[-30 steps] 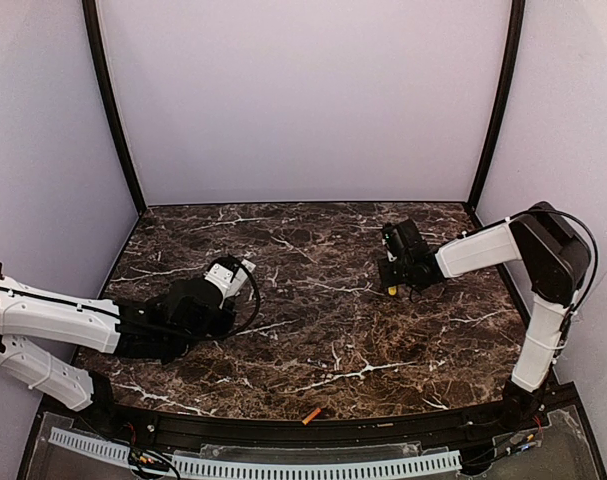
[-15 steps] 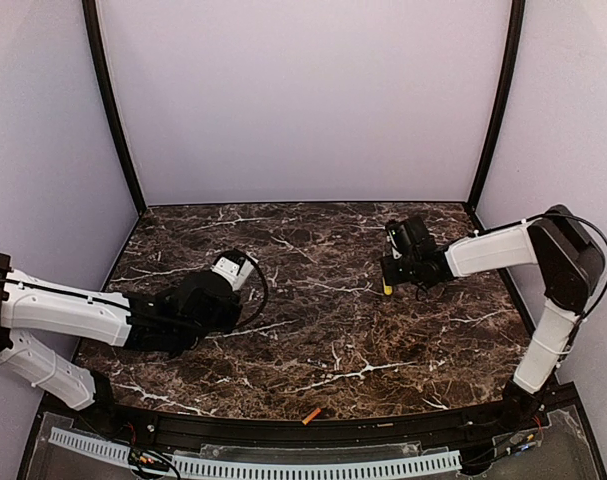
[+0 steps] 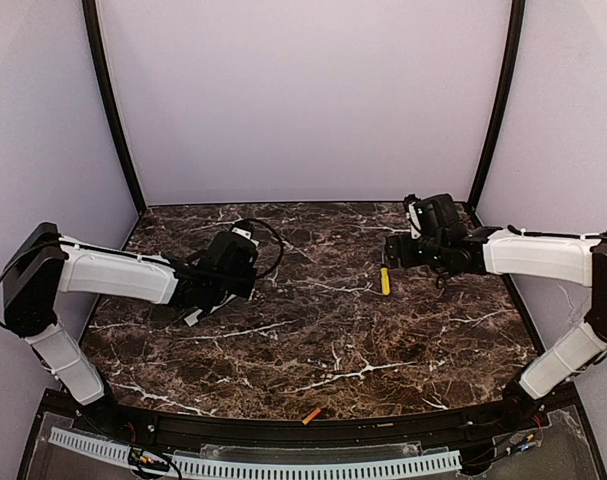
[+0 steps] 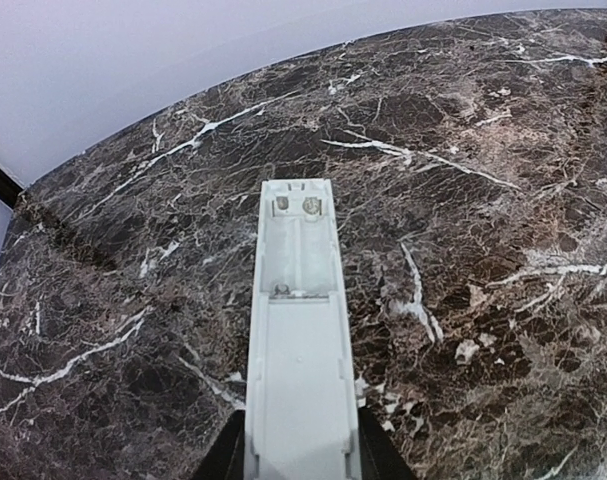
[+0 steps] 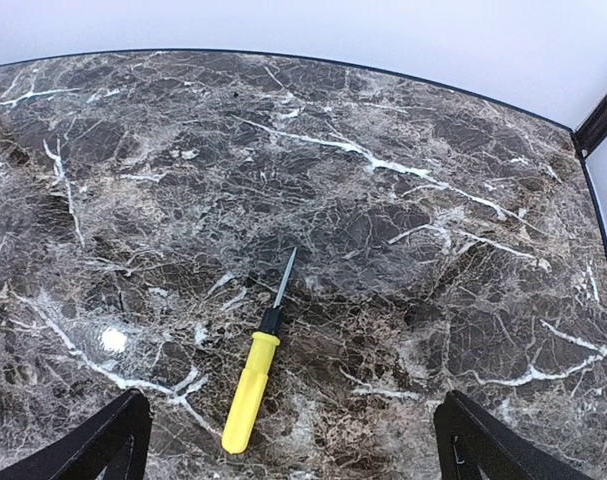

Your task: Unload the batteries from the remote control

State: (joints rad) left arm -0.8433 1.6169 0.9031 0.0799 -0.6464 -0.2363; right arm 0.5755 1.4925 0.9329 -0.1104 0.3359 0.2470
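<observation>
While the left claw (image 4: 298, 455) clamps the near part of the remote control (image 4: 295, 330) between its two dark fingers, the long white bar runs straight away from the wrist camera over the brown marbled worktop (image 4: 503, 250). The remote's back faces up and its battery bay lies open at the far end, with two small metal contacts against the end wall and another at the bay's near side. I cannot tell whether the remote's far tip touches the worktop. In the top view this arm reaches across the left half of the worktop.

The right claw (image 5: 298, 450) is spread wide, its fingers at the two lower corners of its wrist view with nothing between them. It hangs over the right rear part of the worktop. Lying flat under it is a screwdriver (image 5: 253, 385) with a yellow handle and a thin dark shaft that points away from the camera.

One orange battery (image 3: 310, 414) lies at the near edge, on the dark strip in front of the worktop, well apart from both claws.
</observation>
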